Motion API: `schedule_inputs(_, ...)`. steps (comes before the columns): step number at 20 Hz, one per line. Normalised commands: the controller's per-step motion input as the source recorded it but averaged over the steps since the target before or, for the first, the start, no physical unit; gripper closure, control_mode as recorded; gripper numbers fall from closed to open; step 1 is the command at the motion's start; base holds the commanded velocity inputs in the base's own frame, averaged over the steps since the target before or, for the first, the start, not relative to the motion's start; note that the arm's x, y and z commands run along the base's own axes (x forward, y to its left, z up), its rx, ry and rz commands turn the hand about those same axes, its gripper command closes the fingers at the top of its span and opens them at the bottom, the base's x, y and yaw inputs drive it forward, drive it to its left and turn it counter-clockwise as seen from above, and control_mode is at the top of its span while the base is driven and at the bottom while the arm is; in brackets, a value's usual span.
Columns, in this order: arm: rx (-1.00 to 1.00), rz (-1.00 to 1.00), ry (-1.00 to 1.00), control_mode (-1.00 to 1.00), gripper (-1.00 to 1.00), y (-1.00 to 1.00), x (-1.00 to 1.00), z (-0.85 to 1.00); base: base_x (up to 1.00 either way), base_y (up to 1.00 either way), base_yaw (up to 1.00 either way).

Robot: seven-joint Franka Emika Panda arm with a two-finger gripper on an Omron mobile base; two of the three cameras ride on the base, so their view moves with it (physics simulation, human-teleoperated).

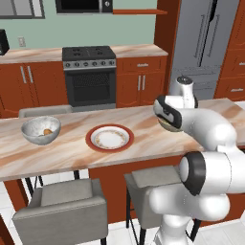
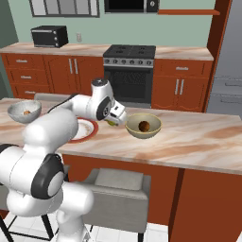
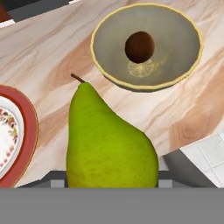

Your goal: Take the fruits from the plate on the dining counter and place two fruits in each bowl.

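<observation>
At the left end of the surface [image 1: 67, 153], the marble-topped dining counter, the whitish-grey speckled bowl [image 1: 40, 129] stands near the far edge with one small orange fruit [image 1: 47, 131] lying inside it. To its right, well apart from it and about midway between the near and far edges, sits the plate [image 1: 109, 138] with the white centre and wide red-brown rim; nothing lies on it in the left base view, and the hand view catches a slice of the same rim at its left border.

Further right, the white arm reaches out over the surface. In the right base view its pincer [image 2: 115, 121] hangs just beyond the plate's right side, with a bit of yellow-green showing at its tip. The hand view shows what that is: a yellow-green pear [image 3: 109, 144], stem pointing away from the camera, sitting close up where the fingertips would be. The pincer is clenched on the pear, which is carried above the marble between the plate and the next bowl.

Right of the pear, just beside it, the olive-tan bowl [image 2: 143, 125] stands with its rim a paler yellow and its inside darker. One brown fruit [image 3: 139, 47] rests in its bottom. The right end of the surface runs on past this bowl.
</observation>
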Motion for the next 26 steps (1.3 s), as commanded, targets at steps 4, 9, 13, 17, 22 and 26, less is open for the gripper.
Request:
schedule_inputs(4, 0.0, -0.18, 0.02, -1.0, 1.0, -0.48, 0.43, -0.02, 0.0, 0.0, 0.0)
schedule_inputs(9, 0.06, -0.05, 0.0, -1.0, 1.0, -0.56, 0.46, -0.33, 0.0, 0.0, 0.0)
schedule_inputs(13, 0.07, 0.0, 0.0, -1.0, 1.0, -0.39, 0.37, -0.52, 0.0, 0.0, 0.0)
schedule_inputs(17, 0.01, 0.0, 0.0, -1.0, 1.0, -0.16, 0.41, -0.23, 0.0, 0.0, 0.0)
schedule_inputs(22, 0.0, 0.0, 0.02, -1.0, 1.0, -0.09, 0.49, 0.0, 0.0, 0.0, 0.0)
schedule_inputs(26, 0.0, 0.0, 0.06, -1.0, 1.0, -0.03, 0.26, -0.1, 0.0, 0.0, 0.0)
